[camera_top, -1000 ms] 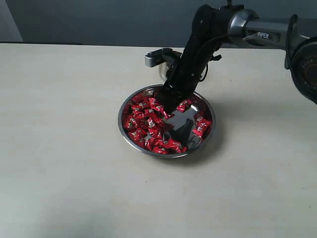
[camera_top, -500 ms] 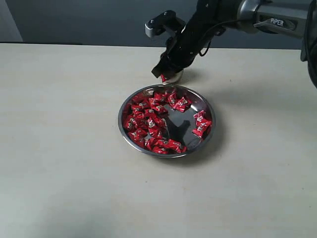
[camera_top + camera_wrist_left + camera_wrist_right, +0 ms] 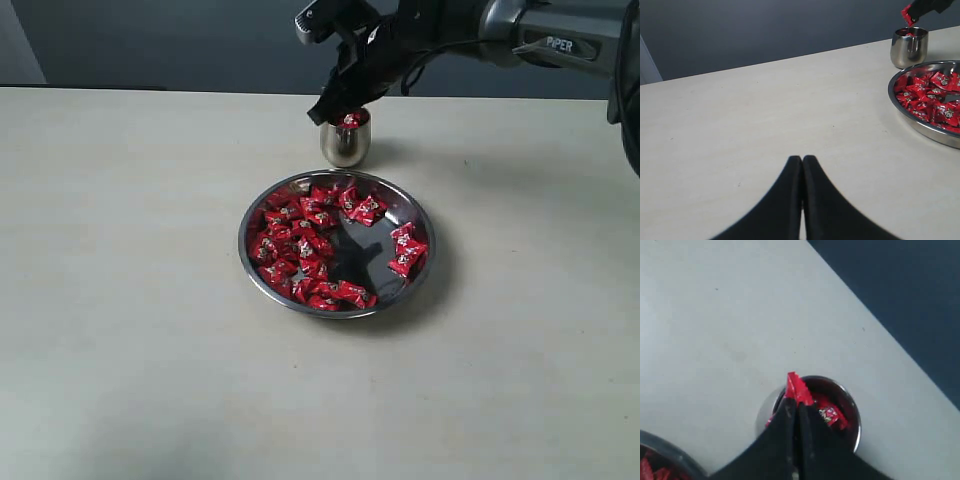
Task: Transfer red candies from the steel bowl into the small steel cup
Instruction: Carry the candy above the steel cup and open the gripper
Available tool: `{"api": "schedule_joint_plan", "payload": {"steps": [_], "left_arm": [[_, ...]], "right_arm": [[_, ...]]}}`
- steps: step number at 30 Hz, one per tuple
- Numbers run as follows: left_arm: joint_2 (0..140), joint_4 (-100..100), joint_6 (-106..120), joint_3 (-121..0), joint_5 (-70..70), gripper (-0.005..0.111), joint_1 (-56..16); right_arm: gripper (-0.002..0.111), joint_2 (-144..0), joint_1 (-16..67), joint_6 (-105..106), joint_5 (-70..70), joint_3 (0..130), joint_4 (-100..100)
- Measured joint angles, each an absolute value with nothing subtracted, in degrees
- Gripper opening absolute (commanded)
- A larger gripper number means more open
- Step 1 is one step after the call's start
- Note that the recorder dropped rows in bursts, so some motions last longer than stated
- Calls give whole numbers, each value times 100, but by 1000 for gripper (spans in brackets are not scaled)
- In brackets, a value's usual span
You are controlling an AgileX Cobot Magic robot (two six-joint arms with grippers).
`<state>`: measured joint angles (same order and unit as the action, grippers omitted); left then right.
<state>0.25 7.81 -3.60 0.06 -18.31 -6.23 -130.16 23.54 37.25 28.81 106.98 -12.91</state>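
Change: right gripper (image 3: 337,108) has lifted from steel bowl (image 3: 362,258) to over small steel cup (image 3: 346,146).
Claw: clamped on one red candy (image 3: 798,388).
Idle: left gripper (image 3: 802,161), closed, empty.
Next: likely release.

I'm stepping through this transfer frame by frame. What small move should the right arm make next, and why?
Probably open the right end effector and release. It is pinched on a red candy held above the mouth of the small steel cup, where other red candies already lie, so the piece should likely fall inside.
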Motion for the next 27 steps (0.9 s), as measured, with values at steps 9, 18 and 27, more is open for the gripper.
{"api": "schedule_joint_plan", "payload": {"steps": [9,18,27], "left_arm": [[25,781,-360,6,-1831,0,-623],[25,781,-360,6,-1831,0,-623],[25,781,-360,6,-1831,0,-623]], "right_arm": [[-1,-12993,2176,3737,2417,10698,-1283],[-1,-13007,1994,3759,2417,10698,-1613],[-1,-13146,2005,3797,2428,10698,-1727]]}}
